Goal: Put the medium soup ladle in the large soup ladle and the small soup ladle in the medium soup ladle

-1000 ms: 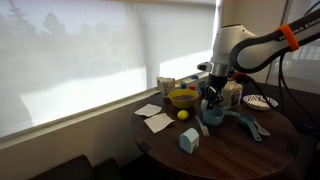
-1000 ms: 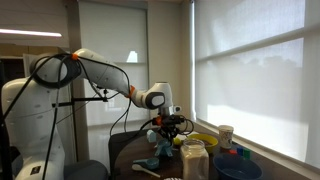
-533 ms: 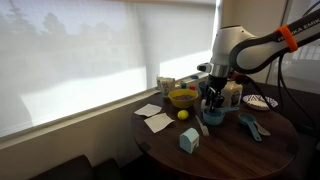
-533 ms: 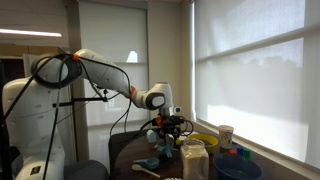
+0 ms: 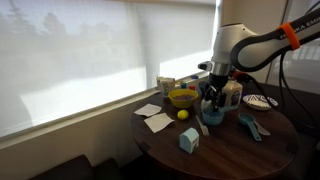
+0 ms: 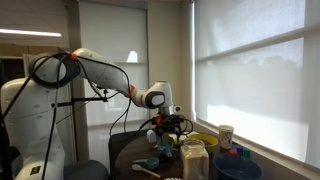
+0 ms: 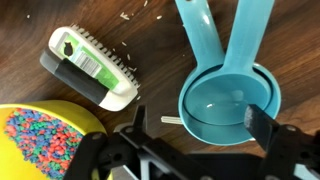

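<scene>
Wrist view: contents of a dark wooden table, seen from above.

- Medium ladle: teal, round bowl, right of centre. It is nested inside the large ladle.
- Large ladle: teal. Its rim shows as a crescent mostly below the medium one. The two handles lie side by side and run to the top edge of the frame.
- Gripper: black, along the bottom edge. Its fingers are spread wide and hold nothing. One tip is left of the nested bowls and the other is over their right rim; contact cannot be judged.
- Brush: white body, green label and dark grip, lying tilted at upper left, apart from the ladles.
- Yellow bowl: lower left corner, filled with many-coloured beads.

Exterior views:

- The gripper hangs low over the round table, just right of the yellow bowl.
- Third teal ladle: lies on the table further right, apart from the nested pair. It is too small in frame to judge its size.
- Glass jar: lower centre, in the foreground in front of the gripper.
</scene>
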Motion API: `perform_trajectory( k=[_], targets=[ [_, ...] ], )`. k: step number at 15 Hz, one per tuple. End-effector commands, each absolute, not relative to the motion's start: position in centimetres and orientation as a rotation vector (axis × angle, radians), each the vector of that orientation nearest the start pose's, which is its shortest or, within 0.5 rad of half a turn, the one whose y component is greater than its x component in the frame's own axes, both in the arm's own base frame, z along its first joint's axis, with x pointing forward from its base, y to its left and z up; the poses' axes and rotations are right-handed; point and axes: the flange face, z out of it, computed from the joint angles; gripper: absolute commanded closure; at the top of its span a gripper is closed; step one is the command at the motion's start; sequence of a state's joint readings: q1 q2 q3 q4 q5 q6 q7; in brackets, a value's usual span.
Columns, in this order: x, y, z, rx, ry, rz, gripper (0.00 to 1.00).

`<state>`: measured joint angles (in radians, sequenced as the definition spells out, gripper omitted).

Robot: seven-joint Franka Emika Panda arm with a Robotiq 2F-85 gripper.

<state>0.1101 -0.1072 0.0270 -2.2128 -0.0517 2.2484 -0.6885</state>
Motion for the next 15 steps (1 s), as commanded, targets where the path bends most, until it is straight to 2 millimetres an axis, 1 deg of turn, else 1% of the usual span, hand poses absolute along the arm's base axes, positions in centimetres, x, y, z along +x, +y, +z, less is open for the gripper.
perform_trajectory(
  k=[1,6,7,9,10,13,14,15],
  targets=[
    [51.9,7.1,43.8,-2.928,-1.334,-0.197,0.0],
    [51.9,7.1,43.7,-2.928,-1.334,-0.194,0.0],
    [51.6,7.4,44.0,-2.923,-1.331,-0.224,0.0],
    [50.6,8.1,45.2,-2.936,-1.207,-0.257,0.0],
    [50.0,8.5,45.8,-2.956,-1.073,-0.242,0.0],
    [48.1,9.6,47.2,-2.966,-0.838,-0.183,0.0],
    [47.4,9.6,47.4,-2.99,-0.755,-0.142,0.0],
    [46.6,9.1,47.2,-3.031,-0.677,-0.114,0.0]
  ],
)
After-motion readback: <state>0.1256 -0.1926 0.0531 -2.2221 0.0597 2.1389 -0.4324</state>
